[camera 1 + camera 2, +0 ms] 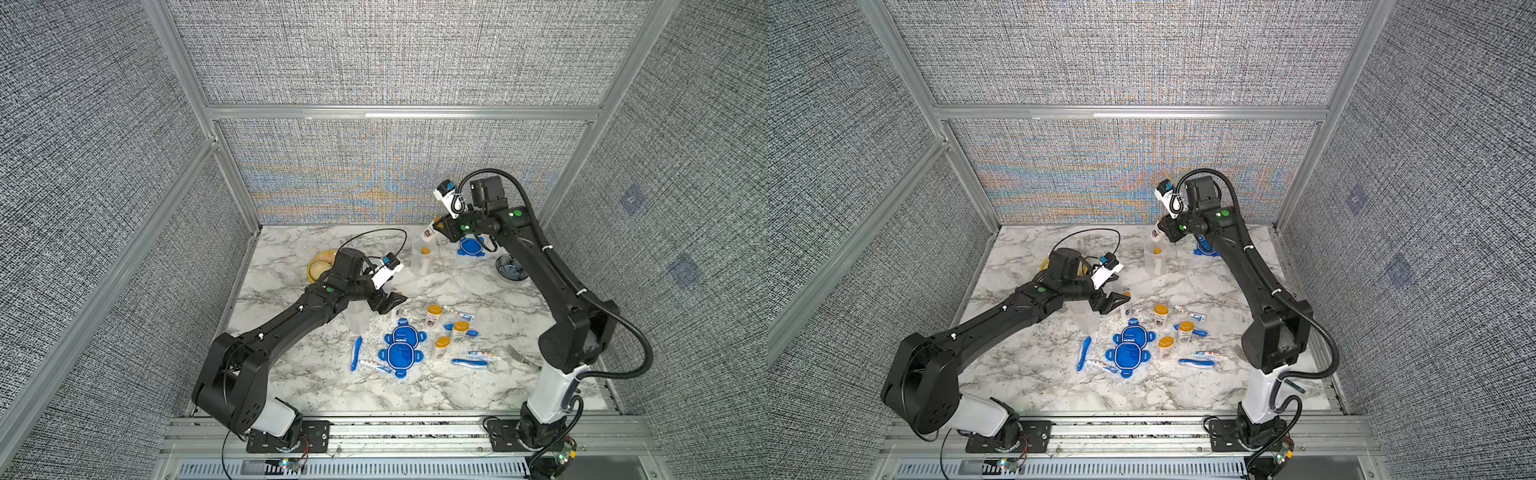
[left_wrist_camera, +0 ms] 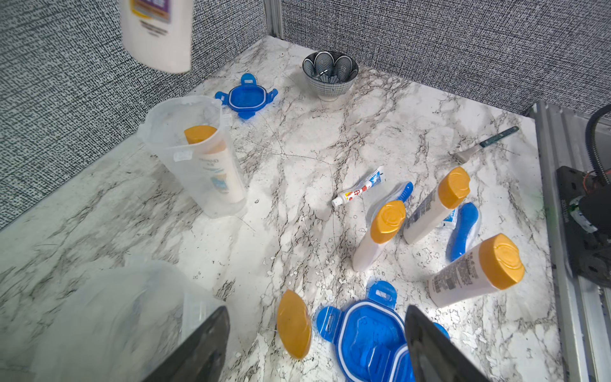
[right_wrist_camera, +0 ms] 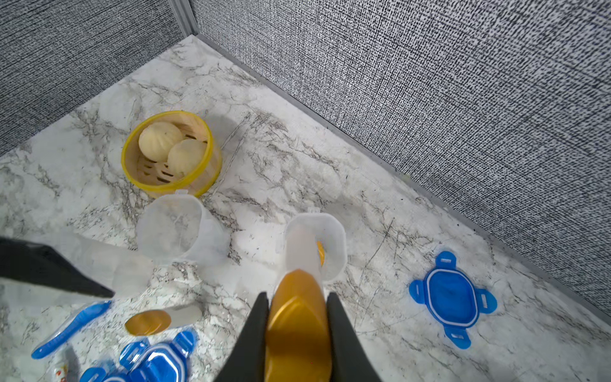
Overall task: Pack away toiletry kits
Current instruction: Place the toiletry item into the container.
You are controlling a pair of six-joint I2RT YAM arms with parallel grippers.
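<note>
My R pincer [image 3: 296, 297] pinches 1 bottle [image 3: 297, 334] by its cap, over the far-edge tub [image 3: 335, 231], 1 bottle inside [image 2: 215, 158]. L pincer [image 2: 316, 309] spread, empty. Mid-desk [image 1: 316, 374]: 4 bottles [image 1: 433, 313], 3 brushes [image 1: 356, 353], 3 pastes [image 1: 457, 311]; 3 tubs, 3 lids [image 1: 401, 353] total.

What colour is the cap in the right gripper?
Orange-yellow; the cap shows best in the right wrist view.

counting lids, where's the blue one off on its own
In a top view the blue lid lies by the back wall, right side, between the clear tub and the patterned bowl.
</note>
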